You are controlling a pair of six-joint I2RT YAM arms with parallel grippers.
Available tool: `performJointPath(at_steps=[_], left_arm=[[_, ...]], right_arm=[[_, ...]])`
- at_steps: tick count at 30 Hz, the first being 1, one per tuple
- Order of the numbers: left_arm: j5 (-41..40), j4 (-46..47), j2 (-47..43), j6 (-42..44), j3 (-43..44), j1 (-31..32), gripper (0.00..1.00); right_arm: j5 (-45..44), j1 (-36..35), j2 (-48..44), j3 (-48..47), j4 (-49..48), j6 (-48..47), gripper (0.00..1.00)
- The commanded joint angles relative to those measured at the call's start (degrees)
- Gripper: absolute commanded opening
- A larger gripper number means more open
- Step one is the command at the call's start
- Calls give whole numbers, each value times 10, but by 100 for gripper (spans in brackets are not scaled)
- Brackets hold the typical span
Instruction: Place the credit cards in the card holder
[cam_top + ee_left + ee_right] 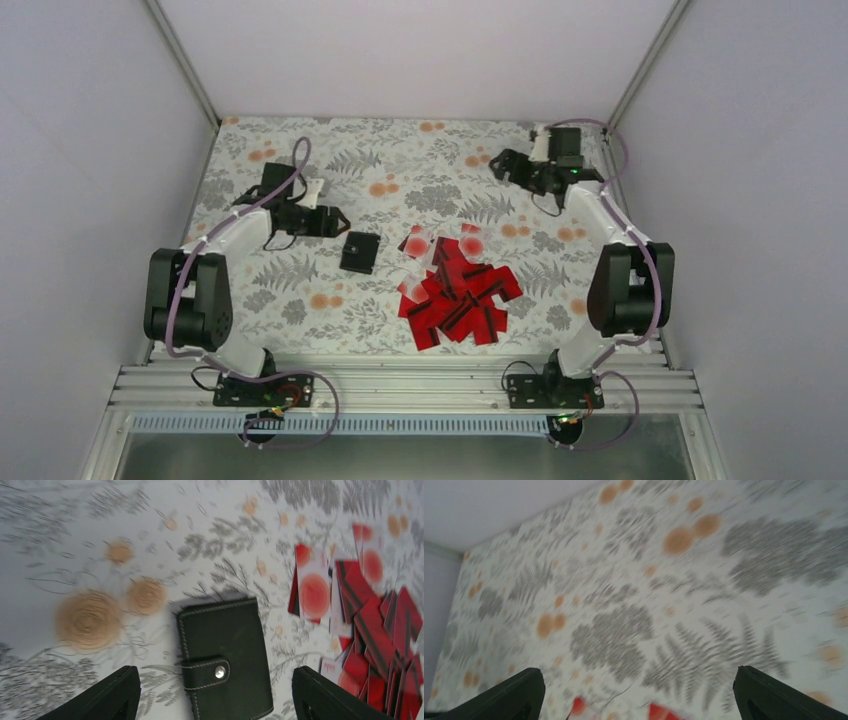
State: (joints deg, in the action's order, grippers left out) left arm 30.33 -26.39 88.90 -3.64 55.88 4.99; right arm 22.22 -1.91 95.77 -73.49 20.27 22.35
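Note:
The card holder (360, 252) is a small black wallet, shut with a snap strap, lying flat on the flowered cloth left of centre. In the left wrist view it (225, 655) lies between my fingers. A pile of red credit cards (460, 295) with black stripes lies right of it; they show at the right of the left wrist view (380, 635). Some lie white face up with a red circle. My left gripper (338, 220) is open and empty, just left and behind the wallet. My right gripper (503, 163) is open and empty at the far right, well behind the cards (664, 712).
The flowered cloth (300, 290) covers the table up to the white back wall and side walls. The metal rail (400, 385) with both arm bases runs along the near edge.

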Motion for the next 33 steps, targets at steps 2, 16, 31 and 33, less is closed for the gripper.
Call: performJointPath(at_steps=[2,16,31,33], left_arm=[[-26,-51,34,2,17,39,74],[-96,-57,58,-48,-14,105,74],[-218,-62,132,-88,-11,163,51],[-233,-55,137,-98,-19,169,41]], right_arm=[[17,-82,-31,15,28,28,96],[73,-240,42,-15,53,17,86],[68,-306,105,-59,65,27,64],[66,-306,109,-61,64,28,60]])
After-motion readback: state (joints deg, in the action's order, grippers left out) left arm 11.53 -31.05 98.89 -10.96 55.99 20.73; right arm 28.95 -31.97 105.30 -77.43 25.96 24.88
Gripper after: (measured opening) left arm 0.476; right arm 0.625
